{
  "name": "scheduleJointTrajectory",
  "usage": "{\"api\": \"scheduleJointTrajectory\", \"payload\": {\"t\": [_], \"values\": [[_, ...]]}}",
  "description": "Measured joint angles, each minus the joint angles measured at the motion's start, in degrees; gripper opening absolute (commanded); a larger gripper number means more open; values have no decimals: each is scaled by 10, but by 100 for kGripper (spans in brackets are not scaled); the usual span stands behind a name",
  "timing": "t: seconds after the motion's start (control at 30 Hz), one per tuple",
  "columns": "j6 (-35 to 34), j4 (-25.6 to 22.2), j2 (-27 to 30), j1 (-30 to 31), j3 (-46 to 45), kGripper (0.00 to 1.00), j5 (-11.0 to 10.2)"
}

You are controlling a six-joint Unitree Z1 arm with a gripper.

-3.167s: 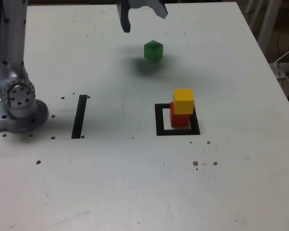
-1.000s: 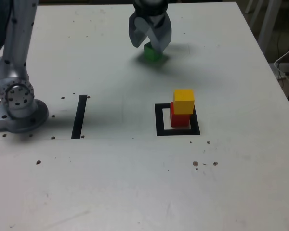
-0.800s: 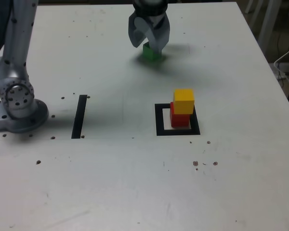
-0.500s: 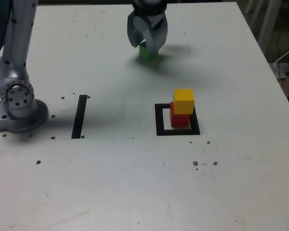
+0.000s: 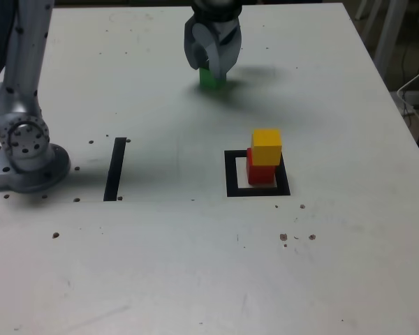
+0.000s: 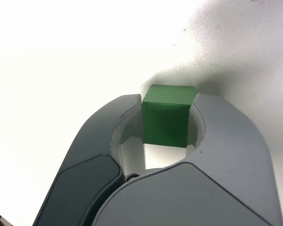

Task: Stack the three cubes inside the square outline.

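Gripper (image 6: 169, 96) is closed on the green cube (image 6: 166, 123) at the tabletop (image 5: 160, 265). Yellow cube (image 5: 266, 147) sits atop red (image 5: 260, 174) inside the square outline (image 5: 231, 190), overhanging slightly; off-centre placement could topple the stack.

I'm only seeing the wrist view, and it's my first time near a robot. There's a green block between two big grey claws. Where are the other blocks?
Observer: The yellow cube sits on top of the red cube, away from the gripper.
Visitor: Is that pile just anywhere on the table?
Observer: No, the red cube stands inside a square outline of thick black tape.
Visitor: And where is my green block compared with that?
Observer: The green cube is farther back on the table, up and to the left of the stack in the exterior view.
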State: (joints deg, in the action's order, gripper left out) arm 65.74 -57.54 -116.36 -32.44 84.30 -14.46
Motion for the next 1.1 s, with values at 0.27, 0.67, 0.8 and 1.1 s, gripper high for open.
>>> {"api": "scheduleJointTrajectory", "payload": {"t": [0.27,0.67,0.8,1.1], "values": [[0,-3,1,-1,2,31,3],[-28,-54,59,29,37,30,8],[-44,-80,76,52,56,31,8],[-47,-96,83,59,54,95,-17]]}}
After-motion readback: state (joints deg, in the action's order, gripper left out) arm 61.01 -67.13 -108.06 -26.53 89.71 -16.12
